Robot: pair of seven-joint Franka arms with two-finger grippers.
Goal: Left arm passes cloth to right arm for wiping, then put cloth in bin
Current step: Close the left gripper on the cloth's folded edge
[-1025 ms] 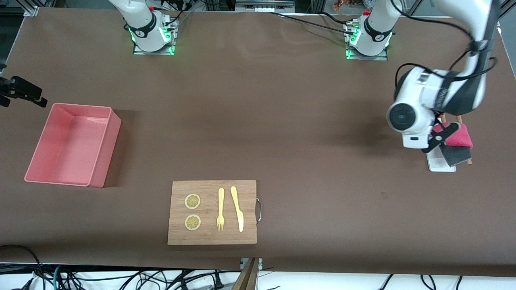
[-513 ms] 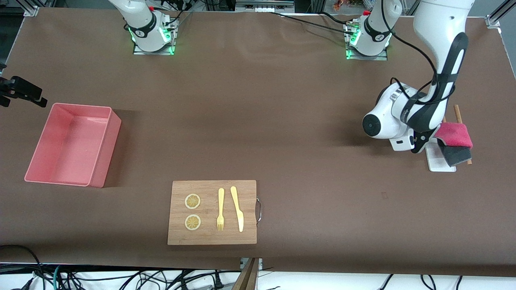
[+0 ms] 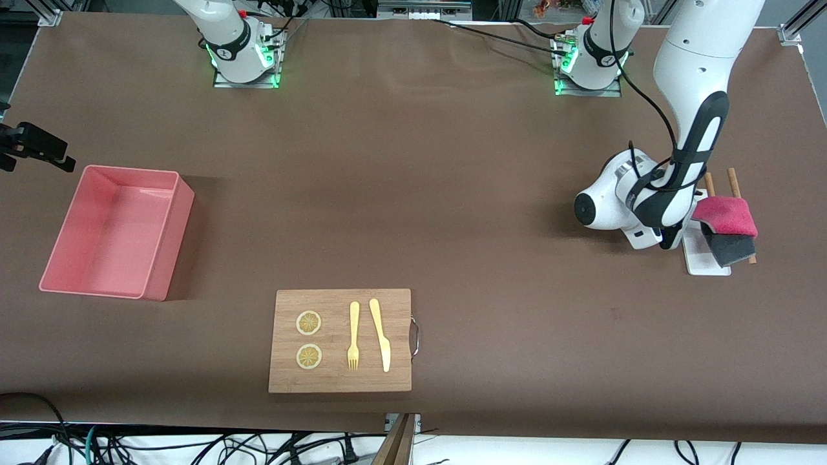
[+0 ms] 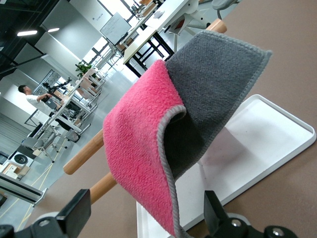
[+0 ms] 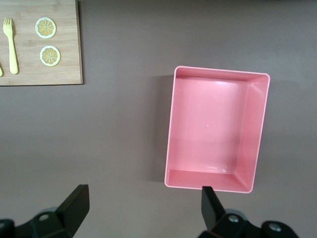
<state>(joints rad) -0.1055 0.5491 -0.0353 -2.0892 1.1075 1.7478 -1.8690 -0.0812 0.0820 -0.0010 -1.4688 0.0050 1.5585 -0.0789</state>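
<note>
The cloth (image 3: 727,221), magenta-red on one face and dark grey on the other, hangs folded over two wooden rods (image 3: 732,178) above a flat white tray (image 3: 701,262) at the left arm's end of the table. My left gripper (image 4: 146,201) is low beside the tray and faces the cloth (image 4: 148,129). It is open, and the cloth's hanging edge shows between its fingers, untouched. The pink bin (image 3: 169,242) stands empty at the right arm's end. My right gripper (image 5: 142,196) hangs open and empty high over the table beside the bin (image 5: 220,71); the front view shows it at its left edge.
A wooden cutting board (image 3: 336,300) with two lemon slices (image 3: 309,323), a yellow fork (image 3: 353,336) and a yellow knife (image 3: 381,336) lies near the front camera, mid-table.
The left arm has come down and turned its hand, from above the cloth to low beside the tray. The cloth, rods and bin have not moved.
</note>
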